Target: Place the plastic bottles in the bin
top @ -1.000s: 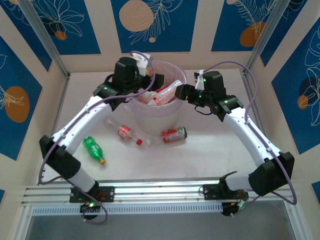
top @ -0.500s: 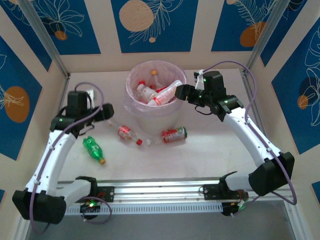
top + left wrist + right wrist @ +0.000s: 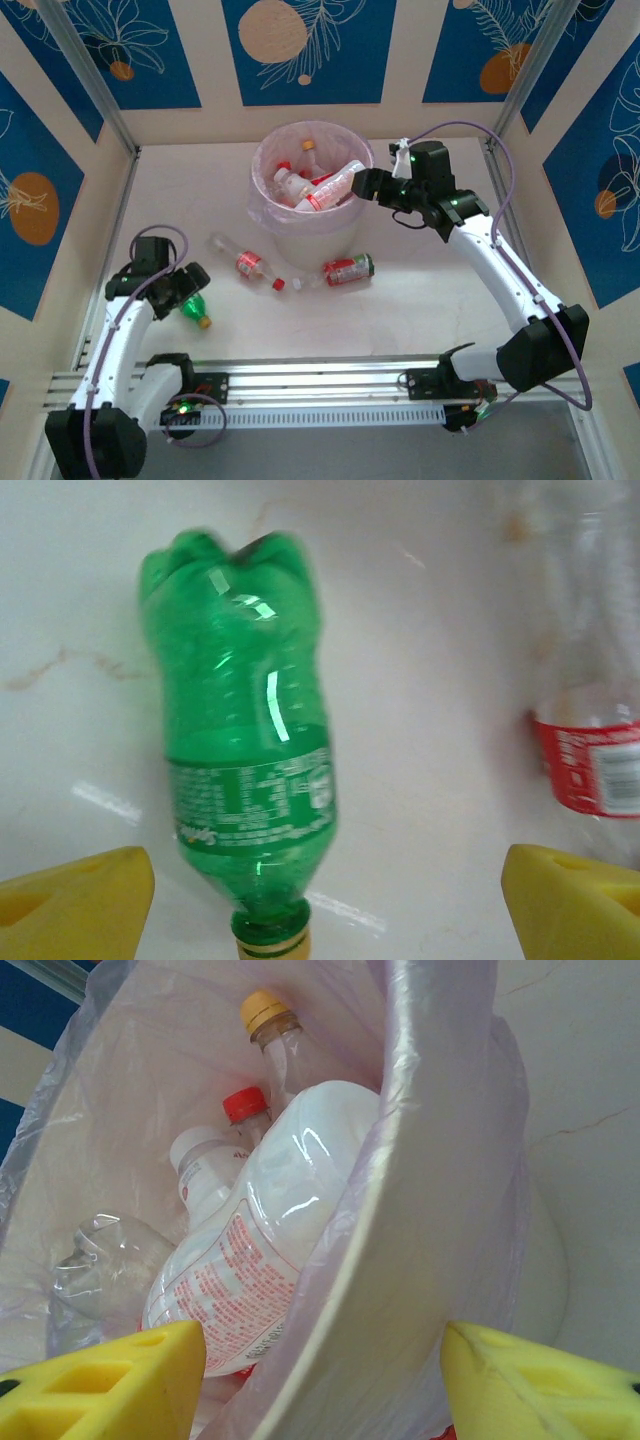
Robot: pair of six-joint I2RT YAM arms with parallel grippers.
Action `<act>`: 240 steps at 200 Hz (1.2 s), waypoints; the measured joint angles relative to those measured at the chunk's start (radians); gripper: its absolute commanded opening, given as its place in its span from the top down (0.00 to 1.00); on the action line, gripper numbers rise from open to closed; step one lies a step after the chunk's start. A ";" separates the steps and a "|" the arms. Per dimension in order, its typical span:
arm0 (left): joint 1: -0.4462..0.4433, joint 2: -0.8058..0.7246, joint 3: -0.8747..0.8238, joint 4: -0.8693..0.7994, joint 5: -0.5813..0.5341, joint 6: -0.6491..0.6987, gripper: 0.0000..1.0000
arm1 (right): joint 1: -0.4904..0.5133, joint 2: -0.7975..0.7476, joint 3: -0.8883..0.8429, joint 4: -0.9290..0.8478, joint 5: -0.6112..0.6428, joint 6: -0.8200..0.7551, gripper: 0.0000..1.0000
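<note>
The bin (image 3: 262, 165) is a white pail with a pink-lilac liner at the back middle, and several plastic bottles (image 3: 330, 187) lie in it. A green bottle (image 3: 199, 315) lies at the front left, its cap toward the front edge. My left gripper (image 3: 183, 290) hangs over it, open. In the left wrist view the green bottle (image 3: 245, 770) lies between the yellow fingers (image 3: 80, 900), untouched. My right gripper (image 3: 362, 185) stands open astride the bin's right rim (image 3: 400, 1210), one finger inside and one outside. A pale-labelled bottle (image 3: 250, 1260) lies just inside.
Two clear red-labelled bottles lie on the table in front of the bin, one (image 3: 250, 263) left of centre and one (image 3: 345, 270) right of centre. The left one (image 3: 590, 760) lies just right of the green bottle. Frame posts and walls close in the table.
My left arm has swung from over the bin down to the front left, above the green bottle, and its jaws have widened. The right arm has not moved.
</note>
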 measured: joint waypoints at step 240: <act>0.027 0.024 -0.202 0.229 -0.024 -0.124 0.30 | -0.011 0.009 0.000 0.009 -0.018 -0.014 0.35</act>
